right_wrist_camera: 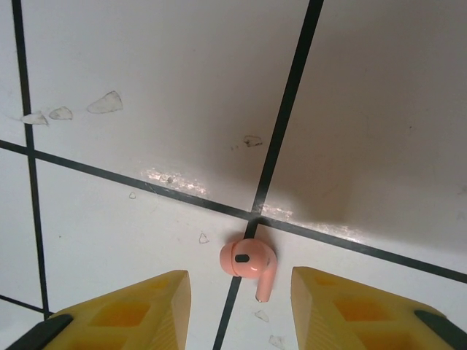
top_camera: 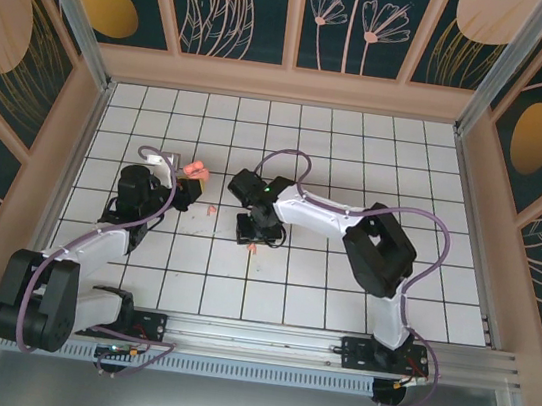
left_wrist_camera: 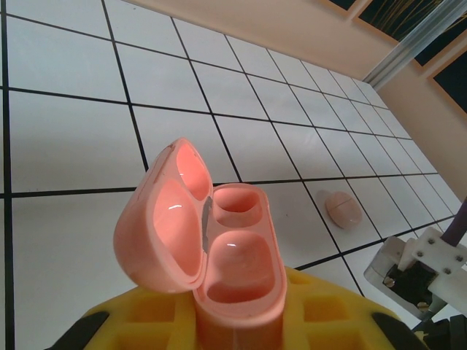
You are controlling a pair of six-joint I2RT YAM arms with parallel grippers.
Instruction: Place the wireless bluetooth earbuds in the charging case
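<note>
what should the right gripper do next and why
Probably lower the right gripper a little and close it on the earbud. Its jaws stand open on either side of the earbud, which lies loose on the table. The left gripper holds the case open, and both wells look empty.

Base of charging case (left_wrist_camera: 233, 270) below left wrist view's bottom edge

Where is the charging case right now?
In the left wrist view, the charging case sits lid-open, clamped in the left gripper; from the top view it is left of centre over the tiled table, just left of the right gripper.
</note>
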